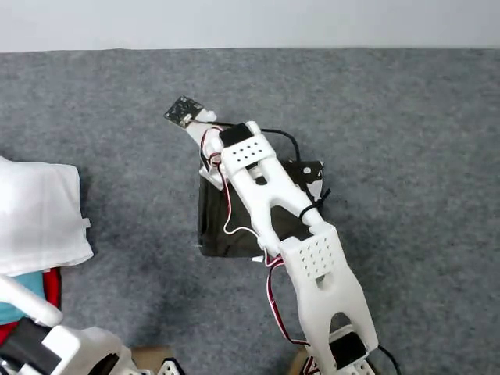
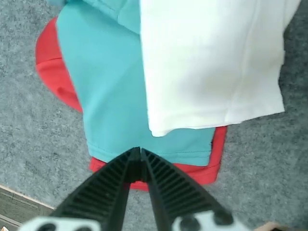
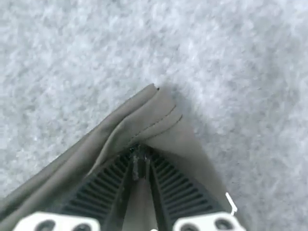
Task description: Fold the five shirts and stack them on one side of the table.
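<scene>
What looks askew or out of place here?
The white shirt lies shifted off the teal shirt and red shirt beneath it, so the stack is uneven. Nothing else stands out; the right hand pinches a corner of the olive shirt.

surface: grey fuzzy mat (image 1: 406, 156) | beyond: pale wall (image 1: 250, 23) | edge: wooden strip (image 2: 19, 204)
</scene>
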